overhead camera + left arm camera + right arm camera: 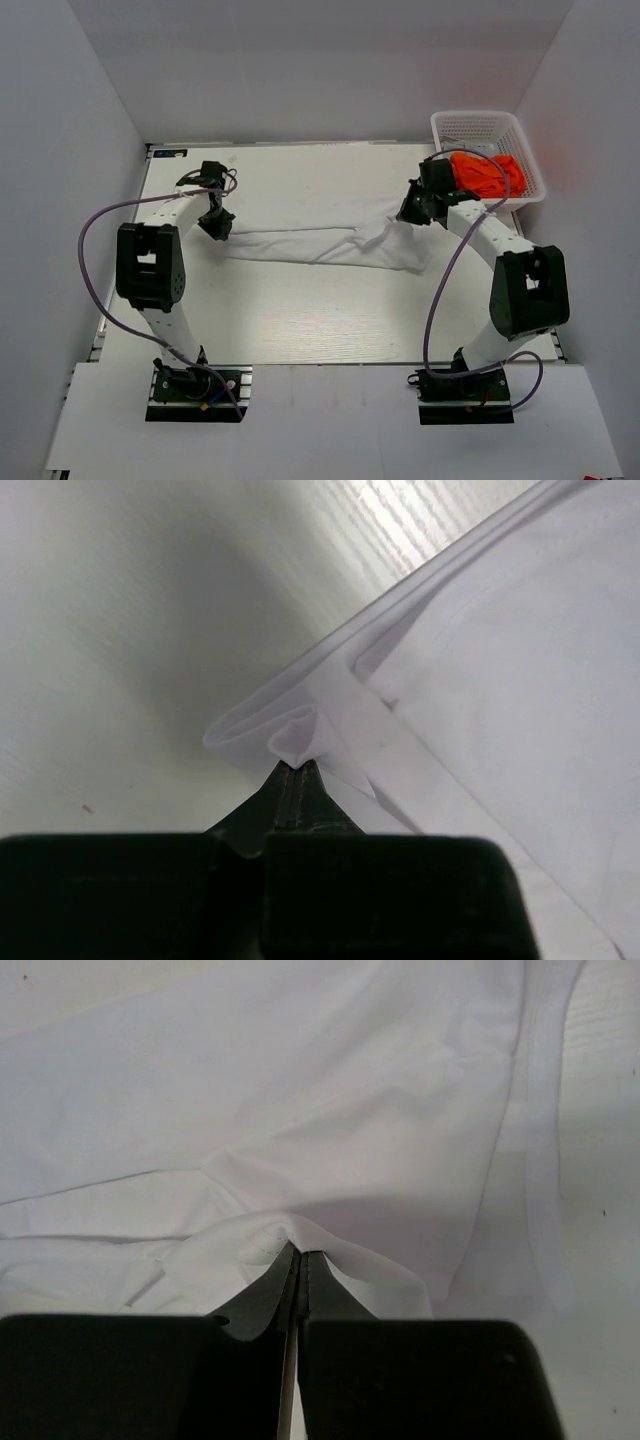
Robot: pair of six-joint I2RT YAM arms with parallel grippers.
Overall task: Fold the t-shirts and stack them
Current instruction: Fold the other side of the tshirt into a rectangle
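The white t-shirt (320,238) is spanned sideways, its ends clamped in the left gripper (218,228) and right gripper (408,216).

A white bench (300,320) fills the floor of a plain white booth. Behind the bench rises a bare back wall (320,70). A left wall (50,200) runs along one side of the bench and a right wall (600,150) along the other. A pale board (330,430) lies at the bench's near edge, and a white lattice basket (470,122) sits on its far right corner. The light is soft and even, and up close a bright streak (420,510) falls across the bench's faintly grained top.
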